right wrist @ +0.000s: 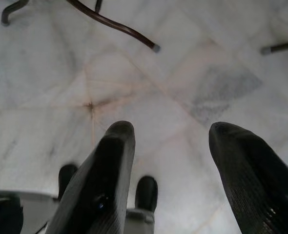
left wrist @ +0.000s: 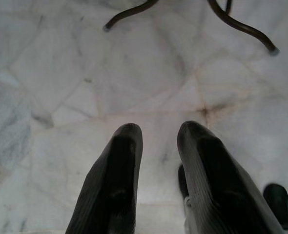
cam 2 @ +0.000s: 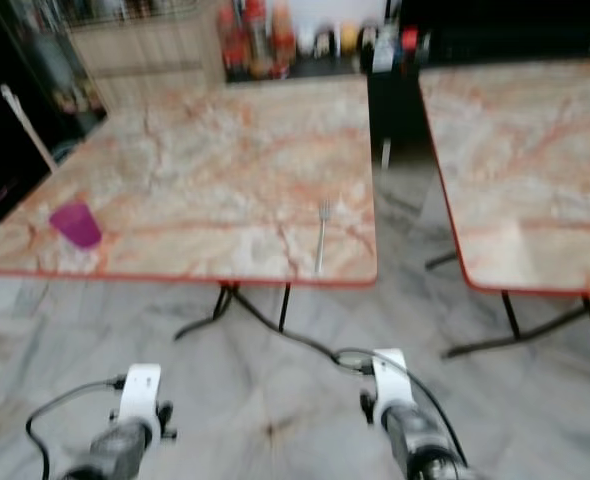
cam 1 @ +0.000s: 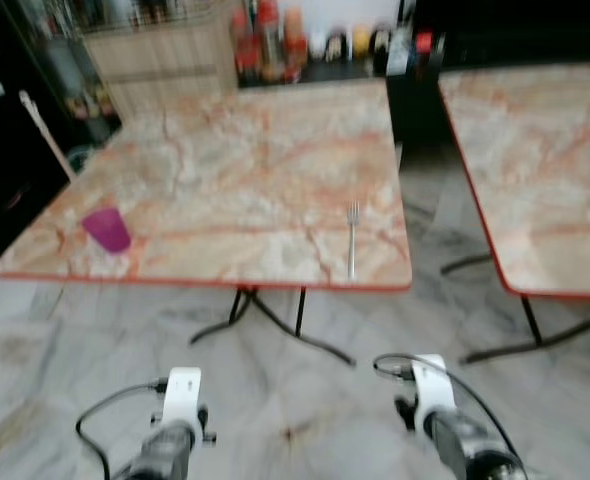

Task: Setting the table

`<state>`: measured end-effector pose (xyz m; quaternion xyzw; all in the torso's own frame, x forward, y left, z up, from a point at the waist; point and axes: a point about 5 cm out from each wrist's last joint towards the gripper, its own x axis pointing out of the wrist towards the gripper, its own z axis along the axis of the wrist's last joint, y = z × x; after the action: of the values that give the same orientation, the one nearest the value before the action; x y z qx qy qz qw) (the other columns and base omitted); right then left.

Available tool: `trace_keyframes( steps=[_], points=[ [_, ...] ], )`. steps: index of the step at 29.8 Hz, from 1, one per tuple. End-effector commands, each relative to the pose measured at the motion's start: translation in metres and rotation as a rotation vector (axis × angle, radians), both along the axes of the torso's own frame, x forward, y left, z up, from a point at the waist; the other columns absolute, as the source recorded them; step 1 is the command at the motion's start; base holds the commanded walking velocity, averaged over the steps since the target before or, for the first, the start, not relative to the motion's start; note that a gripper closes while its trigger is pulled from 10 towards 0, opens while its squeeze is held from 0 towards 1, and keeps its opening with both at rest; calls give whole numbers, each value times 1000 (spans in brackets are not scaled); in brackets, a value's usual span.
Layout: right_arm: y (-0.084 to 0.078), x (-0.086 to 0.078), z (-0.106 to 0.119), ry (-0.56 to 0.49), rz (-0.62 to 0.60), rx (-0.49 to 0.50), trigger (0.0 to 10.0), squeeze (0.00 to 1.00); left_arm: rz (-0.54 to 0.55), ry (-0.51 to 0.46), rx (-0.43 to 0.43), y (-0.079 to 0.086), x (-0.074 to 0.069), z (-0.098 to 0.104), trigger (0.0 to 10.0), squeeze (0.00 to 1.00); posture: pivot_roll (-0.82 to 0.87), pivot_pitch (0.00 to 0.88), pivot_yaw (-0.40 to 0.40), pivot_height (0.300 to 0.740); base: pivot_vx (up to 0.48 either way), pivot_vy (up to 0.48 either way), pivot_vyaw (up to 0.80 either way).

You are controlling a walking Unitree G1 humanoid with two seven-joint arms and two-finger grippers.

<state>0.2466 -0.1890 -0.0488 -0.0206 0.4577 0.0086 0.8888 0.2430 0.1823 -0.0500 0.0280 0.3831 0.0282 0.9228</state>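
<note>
Fork (cam 1: 352, 240) and cup (cam 1: 107, 229) unlabelled.

A: whats where rn?

B: table (cam 1: 225, 170) straight ahead, 2nd table (cam 1: 535, 150) on its right w/ a floor gap between. cup (cam 1: 106, 229) sits on the 1st table near the front left corner, fork (cam 1: 352, 240) on the same table by the front right edge, lying front-to-back. the two are well apart.

A: n behind?

B: bottles (cam 1: 275, 40) in a row past the far edge, wooden cabinet (cam 1: 160, 60) to their left.

A: arms?

B: both low, in front of the table, over the floor (cam 1: 305, 400). left gripper (left wrist: 156, 136) n right gripper (right wrist: 171, 136) hang above the tiles, table legs (left wrist: 241, 27) beyond them.
</note>
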Motion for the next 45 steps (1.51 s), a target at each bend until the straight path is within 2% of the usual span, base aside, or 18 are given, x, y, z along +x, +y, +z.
trace_keyframes(
  steps=[1,14,29,33,45],
  points=[
    [12,3,1,-3,24,25,10000,0,7,12,31,11,-1,1,10000,0,-43,19,77,740,0,0,0],
    [12,6,3,-18,25,26,10000,0,9,6,26,10,1,2,10000,0,-45,56,79,740,0,0,0],
    [13,5,2,-23,6,39,10000,0,14,16,23,11,0,1,10000,0,-42,55,78,740,0,0,0],
    [12,5,2,-15,11,33,10000,0,15,19,22,11,0,1,10000,0,-42,55,78,740,0,400,-788],
    [13,5,2,-12,7,22,10000,0,12,21,25,12,0,1,10000,0,-41,57,83,740,0,438,0]
  ],
)
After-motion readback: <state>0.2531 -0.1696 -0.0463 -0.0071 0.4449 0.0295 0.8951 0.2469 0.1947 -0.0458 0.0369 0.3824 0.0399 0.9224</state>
